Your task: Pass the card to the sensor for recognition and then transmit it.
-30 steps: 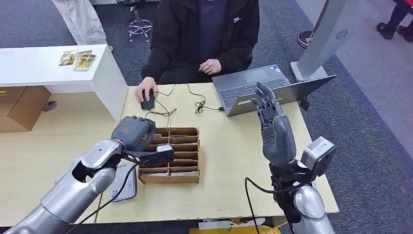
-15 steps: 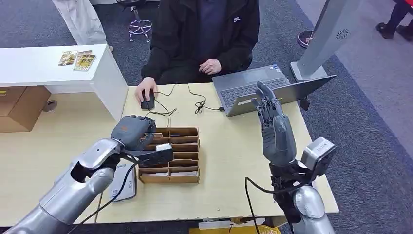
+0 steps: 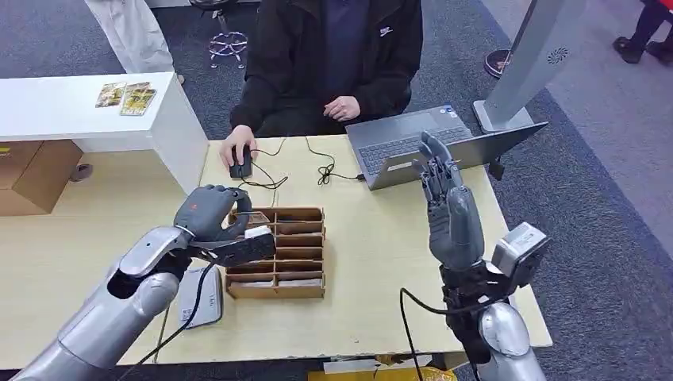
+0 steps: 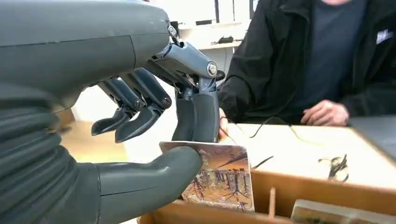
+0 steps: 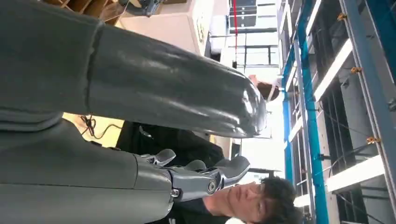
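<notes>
Head view: the left hand (image 3: pixel 216 218) holds the card (image 3: pixel 255 233) between thumb and fingers, just above the far-left corner of the wooden tray (image 3: pixel 279 262) on the worktop (image 3: pixel 373 254). The card is lifted out of its slot, though its lower edge sits close to the tray. A flat grey device (image 3: pixel 200 298), judged to be the sensor, lies on the worktop just beside the tray, under the left forearm. The right hand (image 3: pixel 446 202) is raised upright over the worktop near the laptop (image 3: pixel 413 147), fingers apart, holding nothing. A person (image 3: pixel 333 48) sits behind the worktop with 1 hand on a mouse (image 3: pixel 240 165). Left wrist view: the thumb (image 4: pixel 154 175) presses 1 face of the card (image 4: pixel 219 175) and 2 fingers (image 4: pixel 196 116) press the opposite face near its top edge; the remaining fingers are curled clear. The printed lower part hangs free above the tray (image 4: pixel 299 191). Right wrist view: the right hand (image 5: pixel 140 130) shows extended fingers with nothing between them. Handling, as a judgement: the card is light, thin, fairly stiff and smooth-faced, so it can slip or pivot in a pinch. Hold it by 1 edge on both faces, leaving the rest exposed for the sensor.
</notes>
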{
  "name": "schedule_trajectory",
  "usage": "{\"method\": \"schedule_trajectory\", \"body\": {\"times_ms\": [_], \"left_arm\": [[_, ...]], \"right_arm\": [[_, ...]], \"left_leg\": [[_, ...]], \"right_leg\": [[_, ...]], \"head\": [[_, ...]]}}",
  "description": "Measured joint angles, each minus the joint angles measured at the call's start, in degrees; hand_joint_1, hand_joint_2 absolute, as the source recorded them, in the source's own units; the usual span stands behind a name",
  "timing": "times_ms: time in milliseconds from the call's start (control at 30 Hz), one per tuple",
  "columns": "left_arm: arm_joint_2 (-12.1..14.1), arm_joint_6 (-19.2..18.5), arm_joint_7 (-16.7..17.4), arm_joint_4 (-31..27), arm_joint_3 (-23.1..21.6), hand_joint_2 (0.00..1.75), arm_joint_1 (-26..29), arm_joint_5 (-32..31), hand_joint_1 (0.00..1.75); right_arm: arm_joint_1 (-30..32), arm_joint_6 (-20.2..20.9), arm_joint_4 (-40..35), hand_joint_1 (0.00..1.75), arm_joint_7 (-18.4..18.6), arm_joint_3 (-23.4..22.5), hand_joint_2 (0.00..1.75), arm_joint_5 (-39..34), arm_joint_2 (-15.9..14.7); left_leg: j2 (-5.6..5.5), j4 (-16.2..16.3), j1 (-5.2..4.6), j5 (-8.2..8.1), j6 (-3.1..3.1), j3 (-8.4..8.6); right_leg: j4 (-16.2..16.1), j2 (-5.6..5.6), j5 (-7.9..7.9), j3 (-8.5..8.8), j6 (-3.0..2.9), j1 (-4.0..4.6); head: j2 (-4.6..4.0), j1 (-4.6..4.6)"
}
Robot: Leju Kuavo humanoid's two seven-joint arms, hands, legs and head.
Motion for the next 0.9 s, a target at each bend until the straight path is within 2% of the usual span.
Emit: {"method": "schedule_trajectory", "body": {"times_ms": [300, 667, 767, 900], "left_arm": [[0.02, 1.59, -1.09, -4.25, 3.63, 1.75, 3.2, 4.13, 1.75], [0.33, 2.34, -1.99, -7.5, 5.97, 1.75, 4.78, 5.68, 1.75], [0.33, 3.56, -1.95, -8.42, 6.36, 1.75, 4.98, 3.85, 1.75], [0.52, 6.29, -0.11, -9.53, 6.37, 1.75, 4.9, -2.83, 1.75]], "right_arm": [[0.25, -1.09, -0.09, 0.0, -0.02, -0.37, 0.0, -0.13, 0.0], [0.96, -2.23, -1.03, 0.0, -0.17, -0.55, 0.0, -0.15, -0.02], [1.1, -2.43, -1.07, 0.0, -0.22, -0.57, 0.0, -0.13, -0.02], [1.16, -2.93, -1.49, 0.0, -0.22, -0.61, 0.0, -0.13, -0.02]], "left_leg": [[0.0, 0.0, 0.0, 0.0, 0.0, 0.0], [-0.01, 0.0, 0.0, 0.0, 0.0, 0.0], [0.0, 0.0, 0.0, 0.0, 0.0, 0.0], [0.0, 0.0, 0.0, 0.0, 0.0, 0.01]], "right_leg": [[0.0, 0.0, 0.0, 0.0, 0.0, 0.0], [0.0, -0.01, 0.0, 0.01, 0.0, 0.0], [0.0, -0.01, 0.0, 0.0, 0.0, 0.0], [0.0, -0.01, 0.0, 0.0, 0.0, 0.0]], "head": [[0.0, -0.02], [0.0, 0.0], [0.0, 0.0], [0.0, 0.0]]}}
